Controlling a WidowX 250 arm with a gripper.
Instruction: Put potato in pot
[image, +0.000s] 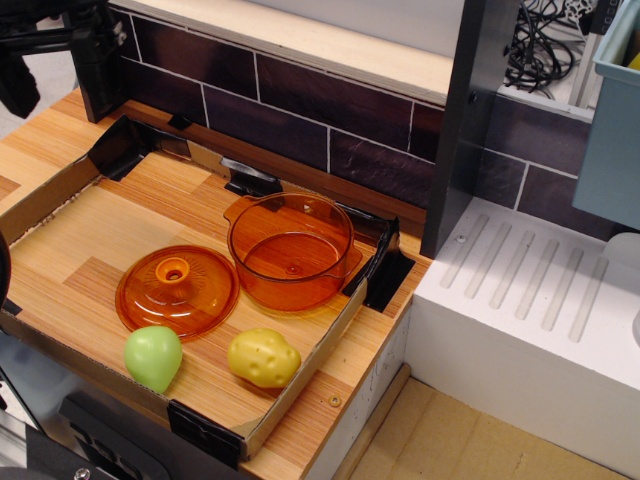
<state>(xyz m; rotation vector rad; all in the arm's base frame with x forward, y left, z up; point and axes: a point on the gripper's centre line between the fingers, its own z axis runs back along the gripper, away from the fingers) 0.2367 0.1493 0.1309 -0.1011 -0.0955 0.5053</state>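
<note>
Your gripper (20, 70) sits way up in the top-left corner, mostly cropped, so can't tell if its fingers are spread or closed. The potato (263, 358) lies in the tray (60, 190), just beside the green pear (153, 357), in front of the pot (291, 251) and lid (176, 291).

Pretty basic toy-kitchen setup: a wood-grain table (120, 225) with a low cardboard rim, dark purple tiled wall (300, 110) behind under a pale wooden ledge (330, 45). A dark post (470, 120) and white ribbed drainboard (540, 290) sit off to the side.
</note>
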